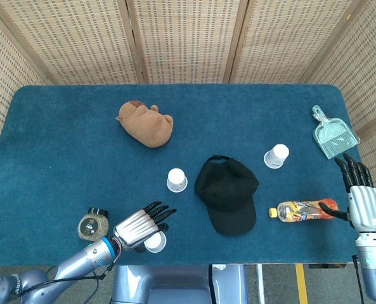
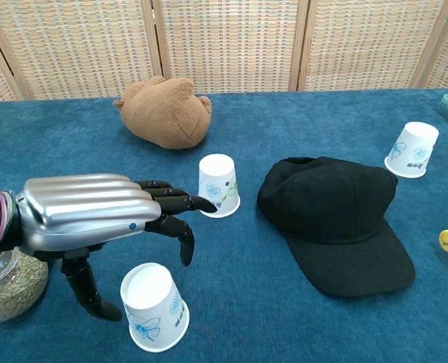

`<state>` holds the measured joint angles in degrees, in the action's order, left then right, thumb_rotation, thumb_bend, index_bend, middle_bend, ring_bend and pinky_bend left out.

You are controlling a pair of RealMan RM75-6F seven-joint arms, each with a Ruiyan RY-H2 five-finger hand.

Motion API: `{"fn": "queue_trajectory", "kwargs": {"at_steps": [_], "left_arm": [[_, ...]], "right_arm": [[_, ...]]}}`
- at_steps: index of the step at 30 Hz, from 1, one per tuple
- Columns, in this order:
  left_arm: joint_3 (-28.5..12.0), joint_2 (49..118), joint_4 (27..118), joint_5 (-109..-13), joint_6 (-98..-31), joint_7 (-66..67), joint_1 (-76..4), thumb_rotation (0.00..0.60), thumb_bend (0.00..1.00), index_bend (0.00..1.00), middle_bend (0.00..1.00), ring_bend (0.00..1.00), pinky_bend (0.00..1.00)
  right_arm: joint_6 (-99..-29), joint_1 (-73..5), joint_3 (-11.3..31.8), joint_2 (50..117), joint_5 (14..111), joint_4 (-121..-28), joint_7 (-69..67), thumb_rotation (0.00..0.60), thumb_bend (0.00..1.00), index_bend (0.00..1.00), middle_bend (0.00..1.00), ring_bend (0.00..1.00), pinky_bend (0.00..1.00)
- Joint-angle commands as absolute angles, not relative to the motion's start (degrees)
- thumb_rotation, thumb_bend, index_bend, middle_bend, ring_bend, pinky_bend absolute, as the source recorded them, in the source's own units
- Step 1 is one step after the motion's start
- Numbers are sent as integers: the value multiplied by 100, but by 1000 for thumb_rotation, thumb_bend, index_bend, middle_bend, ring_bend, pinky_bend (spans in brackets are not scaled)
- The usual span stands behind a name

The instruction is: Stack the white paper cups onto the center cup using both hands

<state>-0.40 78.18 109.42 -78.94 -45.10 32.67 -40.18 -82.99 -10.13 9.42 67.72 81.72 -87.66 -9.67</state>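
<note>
Three white paper cups stand upside down on the blue table. The centre cup [image 1: 176,180] [image 2: 218,185] is left of the black cap. Another cup [image 1: 276,156] [image 2: 412,149] stands at the right. The near cup [image 1: 155,242] [image 2: 154,306] sits at the front edge. My left hand [image 1: 143,221] [image 2: 95,212] hovers over and just left of the near cup, fingers spread, holding nothing. My right hand [image 1: 363,196] is at the table's right edge, fingers straight and apart, empty; the chest view does not show it.
A black cap [image 1: 227,193] [image 2: 333,219] lies between the centre and right cups. An orange bottle [image 1: 302,210] lies left of my right hand. A jar of seeds [image 1: 92,223] [image 2: 8,276] stands by my left wrist. A brown plush [image 1: 145,123] and a green dustpan [image 1: 334,134] lie further back.
</note>
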Motion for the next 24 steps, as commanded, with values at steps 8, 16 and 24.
{"fn": "queue_trajectory", "kwargs": {"at_steps": [8, 16, 24], "left_arm": [[65, 7979, 10907, -7570, -4611, 3593, -4104, 600, 149, 490, 0, 0, 41], [95, 7862, 10952, -7507, -4791, 3535, -4118, 600, 151, 495, 0, 0, 42], [-214, 7584, 11185, -7524, -5105, 3466, -4208, 600, 151, 495, 0, 0, 45]], "right_arm": [[-8298, -1001, 968, 6750, 8138, -8748, -1069, 600, 97, 67, 0, 0, 0], [-8303, -1002, 963, 6765, 8151, -8759, -1024, 600, 98, 67, 0, 0, 0], [-8253, -1014, 970, 6770, 8112, -8730, -1035, 600, 98, 72, 0, 0, 0]]}}
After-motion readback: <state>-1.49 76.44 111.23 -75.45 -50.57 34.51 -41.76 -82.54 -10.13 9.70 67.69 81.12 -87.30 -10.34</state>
